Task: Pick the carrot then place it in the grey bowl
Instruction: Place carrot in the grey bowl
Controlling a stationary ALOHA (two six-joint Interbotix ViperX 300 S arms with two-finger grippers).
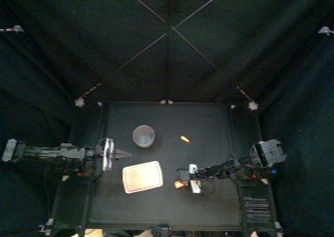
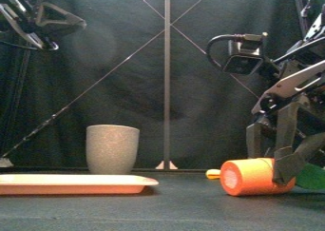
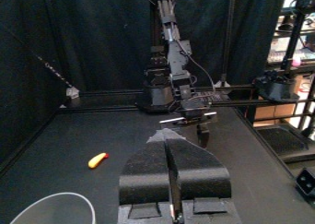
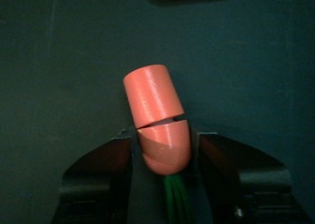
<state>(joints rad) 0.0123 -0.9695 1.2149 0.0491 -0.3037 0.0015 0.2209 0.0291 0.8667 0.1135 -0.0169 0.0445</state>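
At the front right of the table (image 1: 216, 119), the right gripper (image 4: 167, 168) is straddling the lying orange carrot (image 4: 157, 99); whether clenched, I cannot tell. It should be clamping squarely before lifting toward the grey cup (image 2: 112, 147). The left gripper (image 3: 175, 163) is resting clenched.

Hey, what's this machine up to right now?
The right arm is working alone. The right gripper is down at the leafy end of an orange toy carrot, which lies on the table near the front. The grey cup it is meant to go in stands further back, behind a pink tray. A small yellow toy lies beside the cup. The left gripper rests at the table's left side, jaws shut.
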